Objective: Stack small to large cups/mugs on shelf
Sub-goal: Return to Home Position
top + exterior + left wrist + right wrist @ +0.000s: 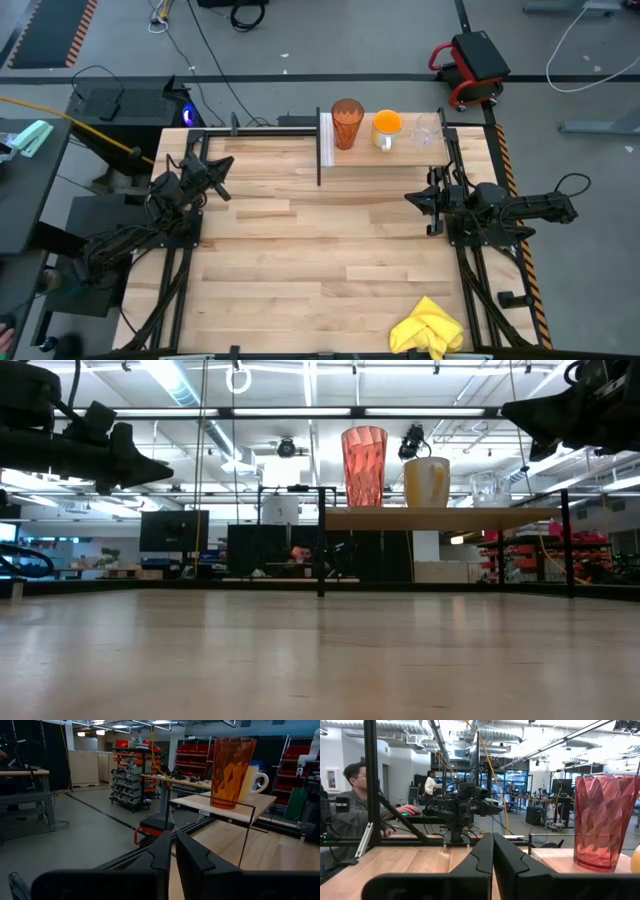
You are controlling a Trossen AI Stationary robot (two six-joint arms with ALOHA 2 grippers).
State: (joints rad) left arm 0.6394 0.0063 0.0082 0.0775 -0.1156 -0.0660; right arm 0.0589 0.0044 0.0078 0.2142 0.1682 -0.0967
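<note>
The three cups are standing in a row on the shelf (400, 156), side by side and not nested. The tall dark-orange tumbler (347, 123) is sitting nearest the white end panel (326, 140), the orange cup (386, 128) is standing in the middle, and the small clear glass (427, 131) is standing at the other end. They are running from large to small along the board, each upright and apart from its neighbour.

Judging by this, the placing is done and the closing step is in hand: both arms are parking. Nothing is left to pick up, so the next move is calling only for the arms to settle at rest without swinging toward the shelf.

The right gripper (412, 199) is hanging over the desk (320, 260), near the shelf's front edge but not touching it. Its jaws are showing pressed together and are holding nothing. The left gripper (222, 178) is hovering over the desk's left side, well apart from the shelf, with its jaws likewise together and empty. A yellow cloth (428, 328) is lying at the desk's near edge, far from either gripper.
</note>
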